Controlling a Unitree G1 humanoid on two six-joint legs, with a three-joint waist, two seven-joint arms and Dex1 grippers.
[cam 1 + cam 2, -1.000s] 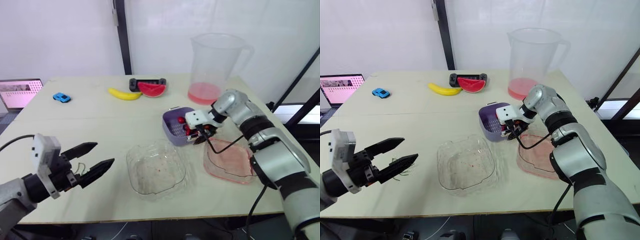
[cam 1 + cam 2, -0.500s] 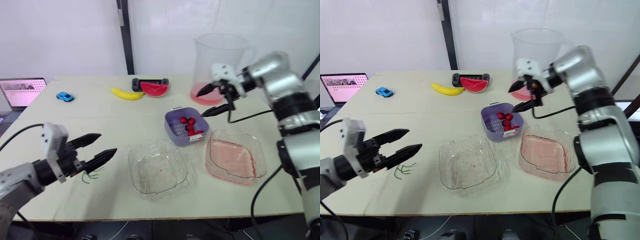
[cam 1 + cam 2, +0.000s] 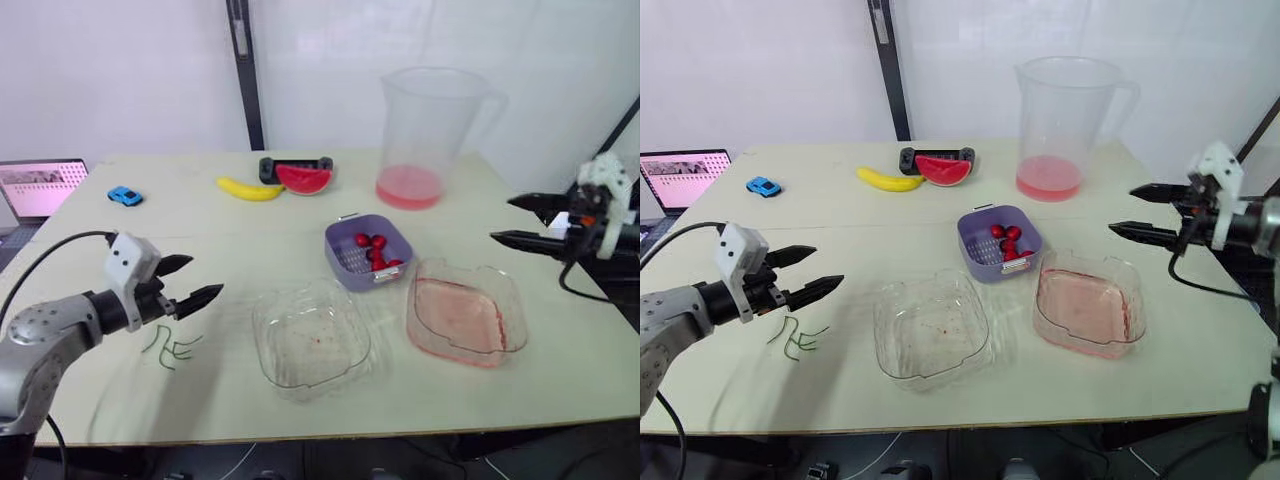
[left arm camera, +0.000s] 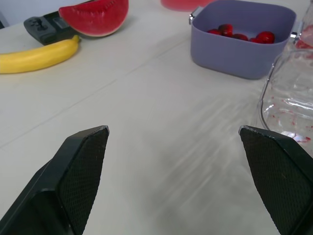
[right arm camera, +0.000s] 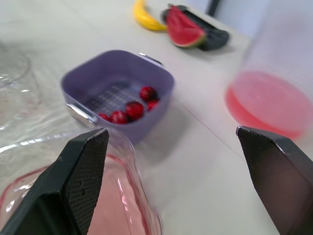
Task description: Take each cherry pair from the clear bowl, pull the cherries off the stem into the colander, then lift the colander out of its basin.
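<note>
Left eye view, colander [image 3: 341, 240] upright, mouth up, left gripper [image 3: 207, 276] and right gripper [image 3: 501, 219] agape, empty

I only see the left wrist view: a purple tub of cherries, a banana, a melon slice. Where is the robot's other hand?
Observer: The right hand is open at the right side of the table, holding nothing.
Operator: Is anything next to that tub?
Observer: Yes. The colander stands beside a pink basin, which lies toward the right hand.
Operator: Any stems about?
Observer: Green stems lie on the table just below the left hand, which is open too.
</note>
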